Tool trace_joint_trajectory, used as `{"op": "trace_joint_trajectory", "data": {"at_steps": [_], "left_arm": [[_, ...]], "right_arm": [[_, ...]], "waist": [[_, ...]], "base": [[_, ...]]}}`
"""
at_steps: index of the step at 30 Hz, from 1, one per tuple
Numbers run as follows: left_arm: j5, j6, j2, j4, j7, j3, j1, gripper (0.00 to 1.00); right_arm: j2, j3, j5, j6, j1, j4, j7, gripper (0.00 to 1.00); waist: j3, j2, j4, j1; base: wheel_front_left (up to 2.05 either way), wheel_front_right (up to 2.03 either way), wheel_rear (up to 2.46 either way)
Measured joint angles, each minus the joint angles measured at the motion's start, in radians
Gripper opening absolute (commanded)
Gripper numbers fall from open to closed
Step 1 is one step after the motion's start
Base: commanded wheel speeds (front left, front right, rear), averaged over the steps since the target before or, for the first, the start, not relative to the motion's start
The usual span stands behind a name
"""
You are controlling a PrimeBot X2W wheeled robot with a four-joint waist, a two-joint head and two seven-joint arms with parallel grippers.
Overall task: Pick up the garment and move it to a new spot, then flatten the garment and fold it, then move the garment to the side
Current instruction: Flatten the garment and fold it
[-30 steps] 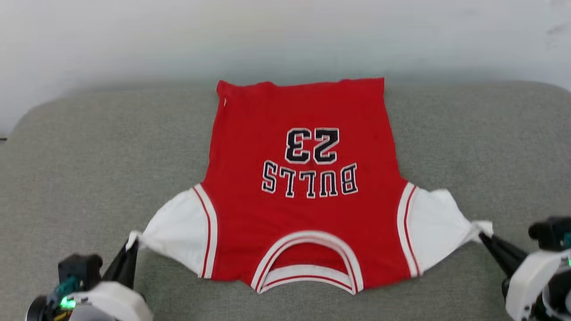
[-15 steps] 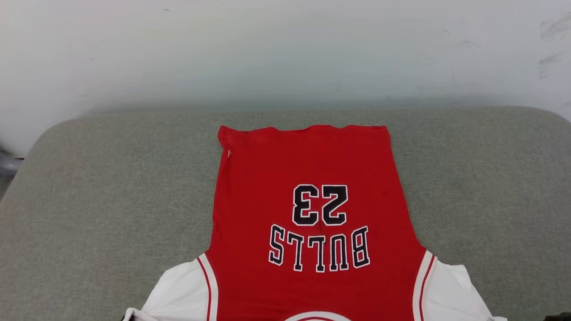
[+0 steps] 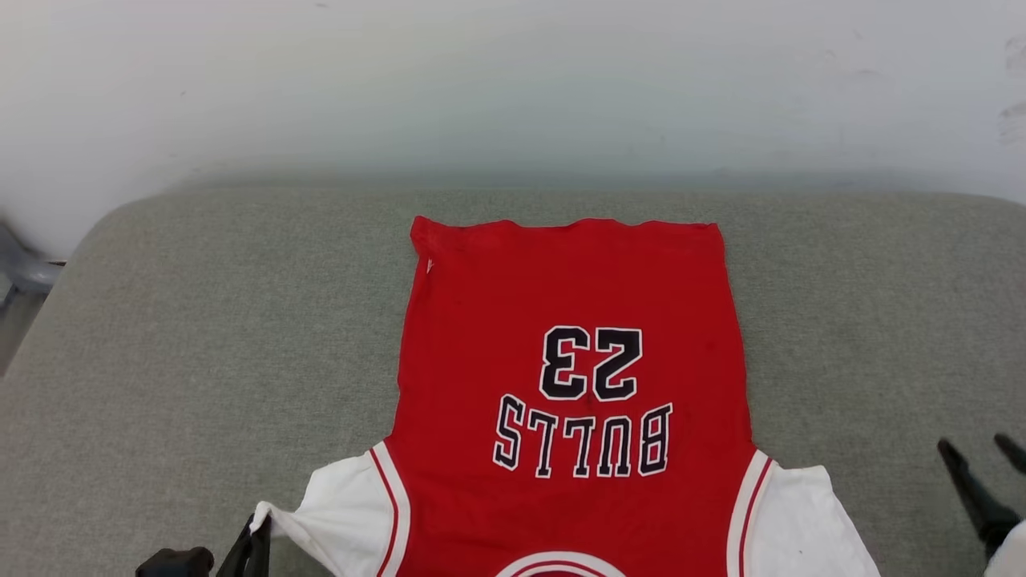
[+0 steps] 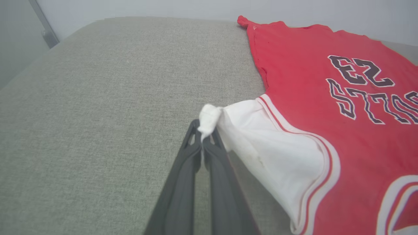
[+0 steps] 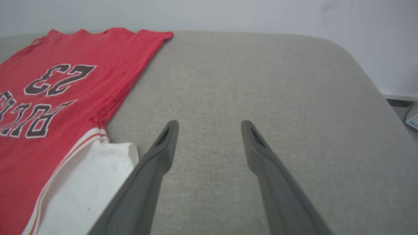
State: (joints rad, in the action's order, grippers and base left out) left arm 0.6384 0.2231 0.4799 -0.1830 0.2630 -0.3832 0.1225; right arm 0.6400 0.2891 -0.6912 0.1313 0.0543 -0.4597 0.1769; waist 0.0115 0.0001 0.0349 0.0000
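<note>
Garment (image 3: 573,320): red short-sleeved T-shirt with white sleeves. It lies spread front-up on a grey upholstered cushion (image 3: 200,336), hem (image 3: 565,224) toward the pale wall (image 3: 513,80), collar (image 3: 561,565) toward the robot. The body is nearly flat, with slight ripples along the hem.

Handling, as a judgement: thin knit, light and limp. It will drape and sag from any pinch point and has no stiffness to carry a fold on its own. It is not fragile. The woven cushion likely gives some drag, so a pull stretches the cloth before it slides. The best holds look like the sleeve ends, shoulder seams or hem corners: edges with doubled fabric, taken in pairs so the cloth stays taut between them.

Left hand (image 4: 203,132): clenched, fingers together on the bunched tip of the white left sleeve (image 4: 209,117), which is drawn to a point and lifted a little off the cushion.

Right hand (image 5: 210,125): released, fingers spread wide with nothing between them, over bare cushion. The right sleeve (image 5: 88,182) lies slack just beside its near finger. They do not touch.

Writing: "BULLS" (image 3: 583,439) in dark block letters outlined in white, with "23" (image 3: 591,362) beyond it toward the hem. Both read upside down in the head view. There is a small white mark near the hem's left corner (image 3: 430,266), too small to read. No other label seen.
</note>
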Motion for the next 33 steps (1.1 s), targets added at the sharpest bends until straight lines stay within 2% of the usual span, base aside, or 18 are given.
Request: {"op": "trace_joint_trajectory", "data": {"at_steps": [3,7,14,24,28,33], "left_arm": [[-0.027,0.001,-0.011,0.028,0.000,0.002,-0.013,0.00],[-0.056,0.001,-0.029,0.067,0.000,0.010,-0.049,0.00],[-0.118,-0.009,-0.088,0.123,0.000,0.031,-0.125,0.00],[-0.205,-0.056,-0.180,0.151,0.000,0.058,-0.213,0.00],[-0.234,-0.081,-0.220,0.154,0.000,0.067,-0.242,0.00],[-0.269,-0.115,-0.274,0.154,0.000,0.080,-0.277,0.00]], "right_arm": [[0.016,-0.079,0.020,0.000,0.061,0.071,-0.033,1.00],[0.036,-0.142,0.051,0.000,0.173,0.183,-0.127,1.00],[0.042,-0.127,0.072,0.000,0.448,0.258,-0.386,1.00],[0.011,-0.094,0.048,0.000,0.790,0.054,-0.945,1.00],[-0.006,-0.087,0.061,0.000,0.916,-0.014,-1.092,1.00],[-0.014,-0.076,0.127,0.000,1.023,-0.076,-1.182,1.00]], "waist": [[0.015,0.0000,0.017,0.0000],[0.054,0.0000,0.044,0.0000],[0.166,-0.0001,0.098,0.0002],[0.324,0.0000,0.194,0.0002],[0.390,-0.0001,0.224,0.0003],[0.471,-0.0001,0.260,0.0002]], "base": [[0.00,0.00,0.00],[0.00,0.00,0.00],[0.00,0.00,0.00],[0.00,0.00,0.00],[0.00,0.00,0.00],[0.00,0.00,0.00]]}}
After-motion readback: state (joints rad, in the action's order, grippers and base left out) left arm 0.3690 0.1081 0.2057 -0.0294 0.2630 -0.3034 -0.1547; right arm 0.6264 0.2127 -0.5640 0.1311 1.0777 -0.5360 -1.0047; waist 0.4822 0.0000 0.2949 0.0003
